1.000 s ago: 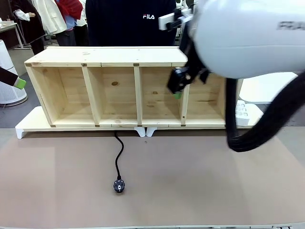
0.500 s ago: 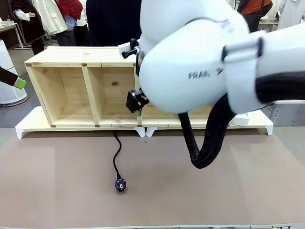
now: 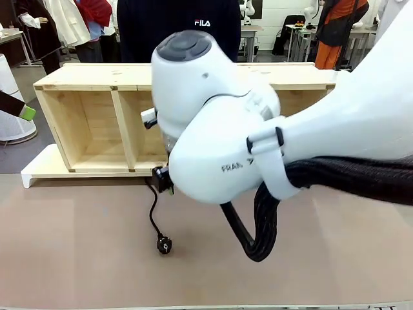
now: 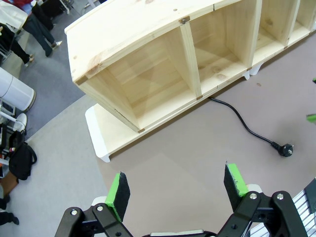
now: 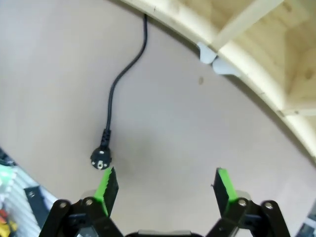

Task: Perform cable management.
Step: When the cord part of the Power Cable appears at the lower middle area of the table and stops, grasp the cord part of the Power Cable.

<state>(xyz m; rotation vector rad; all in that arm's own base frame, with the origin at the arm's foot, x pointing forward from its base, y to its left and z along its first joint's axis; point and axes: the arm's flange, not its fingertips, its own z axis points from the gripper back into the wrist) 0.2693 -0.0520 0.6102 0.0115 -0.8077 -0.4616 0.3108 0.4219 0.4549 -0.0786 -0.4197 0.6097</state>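
**Both grippers wide and empty, cable loose on the table**

The thin, glossy black cable (image 3: 153, 210) comes out from under the front edge of the long, pale wooden shelf (image 3: 84, 81). It curves across the brown tabletop (image 3: 77, 258), and its chunky black plug (image 3: 164, 245) lies free on the surface.

The right gripper (image 5: 165, 185) hangs over the table with its jaws spread wide and nothing between them. In the right wrist view the plug (image 5: 101, 159) sits just beside one green pad (image 5: 106, 186).

The left gripper (image 4: 177, 185) is off to the shelf's end, its jaws also wide and empty, well apart from the cable (image 4: 242, 121). The bulky white right arm (image 3: 219, 142) reaches across the middle, in front of the shelf.
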